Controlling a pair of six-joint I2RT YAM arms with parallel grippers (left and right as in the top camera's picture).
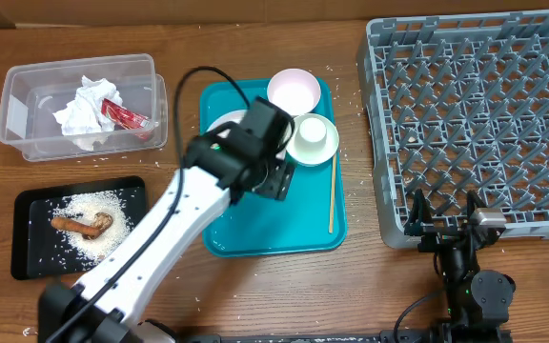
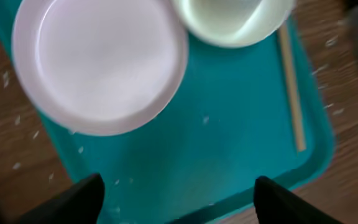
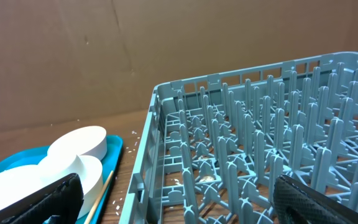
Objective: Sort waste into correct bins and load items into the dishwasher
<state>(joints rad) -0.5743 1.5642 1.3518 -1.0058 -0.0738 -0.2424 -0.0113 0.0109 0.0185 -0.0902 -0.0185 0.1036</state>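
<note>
Nearest the robot, the right gripper [image 1: 443,211] hangs at the near edge of the dish rack [image 1: 484,114], its jaws spread wide with nothing between them. At the near left sits the black tray [image 1: 36,257], holding scattered rice [image 1: 103,205] and a brownish-orange food stick [image 1: 82,225]. Whether a separate crumbly lump lies there too cannot be told.

In the middle, the left gripper [image 2: 179,202] passes over the teal tray [image 1: 274,233], fingers apart and empty. Just ahead of it on that tray lie the plate [image 2: 98,62], largely hidden under the arm from overhead, and the pale green bowl [image 1: 313,138], with a thin wooden stick [image 1: 333,195] along the tray's right side. The pink bowl [image 1: 294,90] sits at the tray's far end. A white cup stands upside down in the pale green bowl.

Farthest off at the left, the clear tub [image 1: 27,81] holds the crumpled napkin [image 1: 84,110] and the red wrapper [image 1: 122,116].

The waste sorting looks done, since no waste shows outside the two bins. The loading appears not yet begun: the rack's pegs carry nothing, and every dish in view remains on the teal tray. The left gripper is just passing over that tray.
</note>
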